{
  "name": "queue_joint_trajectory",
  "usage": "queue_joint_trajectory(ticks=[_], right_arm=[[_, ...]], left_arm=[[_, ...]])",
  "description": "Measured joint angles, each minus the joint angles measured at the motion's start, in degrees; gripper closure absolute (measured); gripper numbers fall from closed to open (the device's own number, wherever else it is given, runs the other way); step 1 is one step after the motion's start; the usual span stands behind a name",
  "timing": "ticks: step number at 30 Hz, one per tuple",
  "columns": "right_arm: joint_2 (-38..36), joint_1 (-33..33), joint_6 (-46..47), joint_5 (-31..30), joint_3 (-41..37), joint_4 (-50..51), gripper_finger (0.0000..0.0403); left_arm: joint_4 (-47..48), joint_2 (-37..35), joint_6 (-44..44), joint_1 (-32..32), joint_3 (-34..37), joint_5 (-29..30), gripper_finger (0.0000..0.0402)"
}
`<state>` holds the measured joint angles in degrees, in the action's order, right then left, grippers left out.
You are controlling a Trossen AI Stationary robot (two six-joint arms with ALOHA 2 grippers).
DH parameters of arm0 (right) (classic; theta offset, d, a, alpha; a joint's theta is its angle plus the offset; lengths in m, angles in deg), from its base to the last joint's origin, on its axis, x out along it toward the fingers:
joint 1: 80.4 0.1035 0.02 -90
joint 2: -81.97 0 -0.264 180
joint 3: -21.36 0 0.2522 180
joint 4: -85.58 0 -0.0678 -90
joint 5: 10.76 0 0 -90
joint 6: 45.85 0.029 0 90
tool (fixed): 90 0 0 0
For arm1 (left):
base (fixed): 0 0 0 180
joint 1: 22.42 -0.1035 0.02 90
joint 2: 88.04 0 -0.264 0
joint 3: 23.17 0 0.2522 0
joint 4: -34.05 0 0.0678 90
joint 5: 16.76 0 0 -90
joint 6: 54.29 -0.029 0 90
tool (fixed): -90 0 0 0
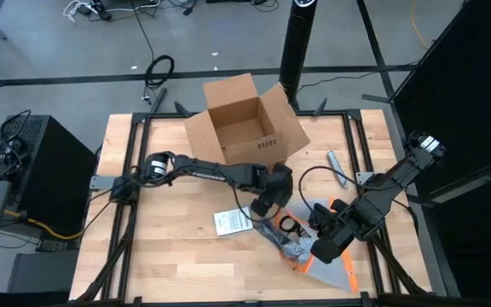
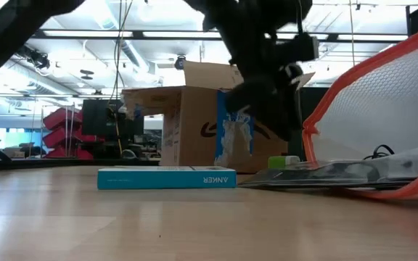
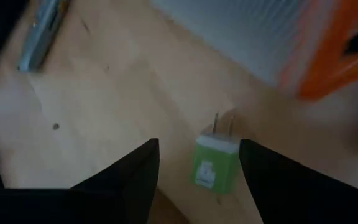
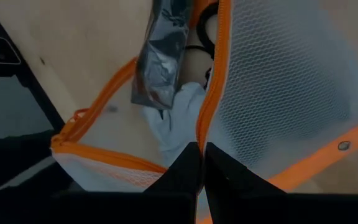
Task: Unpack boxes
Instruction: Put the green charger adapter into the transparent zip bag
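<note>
Left gripper (image 3: 197, 163) hovering open over the green plug (image 3: 212, 163); right gripper (image 4: 201, 168) clenched on the pouch (image 4: 278, 81).

The cardboard box (image 1: 247, 124) is sitting at the far middle of the table (image 1: 160, 264), flaps open, close behind the left arm. The left jaws are standing parted on either side of the plug, which is lying loose on the wood just beside the pouch's orange edge. The right jaws are pinching the pouch's orange rim at the near right. Risk: the plug is small and could tip or skid if a finger nudges it. Risk: the pouch is limp, so any right-arm pull could drag it over the plug or spill the cable (image 1: 290, 225) and grey bag (image 4: 161, 68). The teal box (image 2: 166, 177) is lying flat nearby.
</note>
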<state>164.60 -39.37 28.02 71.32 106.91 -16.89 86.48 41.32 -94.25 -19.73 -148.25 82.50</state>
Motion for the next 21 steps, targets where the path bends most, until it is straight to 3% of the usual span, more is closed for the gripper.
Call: queue_joint_trajectory(ticks=[14,21], right_arm=[[0.0,-2.1,0.4,1.2,0.0,-1.0,0.0403],[0.0,-2.2,-0.8,0.9,0.0,-1.0,0.0403]], left_arm=[[3.2,4.7,1.6,-2.5,0.0,-8.0,0.0188],[6.6,5.3,6.8,-1.9,-0.7,-6.9,0.0224]])
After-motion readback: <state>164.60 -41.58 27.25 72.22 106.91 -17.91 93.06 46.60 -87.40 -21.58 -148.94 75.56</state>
